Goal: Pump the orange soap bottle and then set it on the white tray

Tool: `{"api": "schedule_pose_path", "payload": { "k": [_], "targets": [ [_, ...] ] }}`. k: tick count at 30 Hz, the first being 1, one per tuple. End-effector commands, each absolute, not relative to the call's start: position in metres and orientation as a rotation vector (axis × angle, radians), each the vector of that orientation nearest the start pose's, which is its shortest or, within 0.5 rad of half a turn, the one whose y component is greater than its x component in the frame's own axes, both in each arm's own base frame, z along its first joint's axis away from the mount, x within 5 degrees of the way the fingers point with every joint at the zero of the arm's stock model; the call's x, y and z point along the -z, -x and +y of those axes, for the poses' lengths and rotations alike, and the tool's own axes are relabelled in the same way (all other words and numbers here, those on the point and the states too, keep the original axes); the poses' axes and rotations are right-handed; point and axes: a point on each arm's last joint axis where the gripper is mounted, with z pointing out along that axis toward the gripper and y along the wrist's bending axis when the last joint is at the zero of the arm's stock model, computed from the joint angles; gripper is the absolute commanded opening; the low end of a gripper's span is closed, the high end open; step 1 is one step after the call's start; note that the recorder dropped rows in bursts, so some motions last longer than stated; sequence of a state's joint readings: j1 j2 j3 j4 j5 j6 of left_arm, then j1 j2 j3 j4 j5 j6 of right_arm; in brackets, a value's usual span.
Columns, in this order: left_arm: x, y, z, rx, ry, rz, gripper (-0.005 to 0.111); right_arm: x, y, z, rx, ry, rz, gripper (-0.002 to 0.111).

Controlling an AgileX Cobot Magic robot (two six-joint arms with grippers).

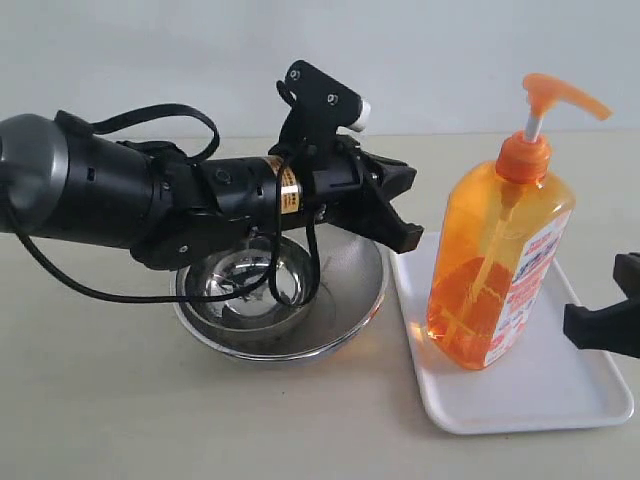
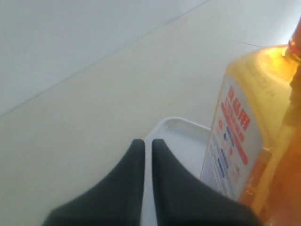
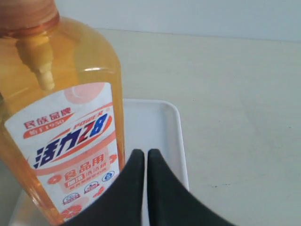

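The orange soap bottle (image 1: pixel 497 270) stands upright on the white tray (image 1: pixel 540 390), its pump head (image 1: pixel 560 97) raised. Its label shows in the left wrist view (image 2: pixel 235 141) and the right wrist view (image 3: pixel 70 150). My left gripper (image 1: pixel 408 235) hangs shut above the steel bowl, just left of the tray and apart from the bottle; its fingers (image 2: pixel 147 146) nearly touch with nothing between them. My right gripper (image 3: pixel 146 154) is shut and empty beside the bottle, over the tray (image 3: pixel 160 122). Only part of it (image 1: pixel 605 320) shows at the exterior view's right edge.
A round steel bowl (image 1: pixel 282 300) sits left of the tray, under the left arm (image 1: pixel 150 200). A black cable (image 1: pixel 60 270) loops from the arm over the beige table (image 1: pixel 120 410). A pale wall stands behind.
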State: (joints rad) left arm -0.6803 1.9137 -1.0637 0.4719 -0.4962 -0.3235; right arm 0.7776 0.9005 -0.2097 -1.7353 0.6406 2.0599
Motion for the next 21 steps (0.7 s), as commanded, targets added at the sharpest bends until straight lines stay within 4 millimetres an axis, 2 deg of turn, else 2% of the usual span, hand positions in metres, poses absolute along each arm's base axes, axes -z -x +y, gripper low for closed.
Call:
{"api": "schedule_pose_path", "payload": {
  "k": [1, 6, 12, 15, 18, 21],
  "targets": [
    [-0.180, -0.312, -0.272, 0.628, -0.894, 1.712, 0.005, -0.210, -0.137, 0.059, -0.033, 0.129, 1.945, 0.000],
    [-0.171, -0.309, -0.277, 0.670, -0.963, 1.666, 0.005, -0.213, -0.138, 0.063, -0.035, 0.171, 1.946, 0.000],
    [-0.170, -0.308, -0.278, 0.679, -0.973, 1.669, 0.005, -0.241, -0.146, 0.083, -0.125, 0.293, 1.894, 0.000],
    [-0.169, -0.308, -0.278, 0.677, -0.987, 1.674, 0.005, -0.250, -0.149, 0.085, -0.079, 0.340, 1.862, 0.000],
    [-0.170, -0.307, -0.278, 0.688, -0.981, 1.672, 0.005, -0.252, -0.152, 0.076, 0.029, 0.272, 1.885, 0.000],
    [-0.170, -0.307, -0.278, 0.688, -0.981, 1.672, 0.005, -0.252, -0.151, 0.075, 0.060, 0.304, 1.899, 0.000]
  ]
}}
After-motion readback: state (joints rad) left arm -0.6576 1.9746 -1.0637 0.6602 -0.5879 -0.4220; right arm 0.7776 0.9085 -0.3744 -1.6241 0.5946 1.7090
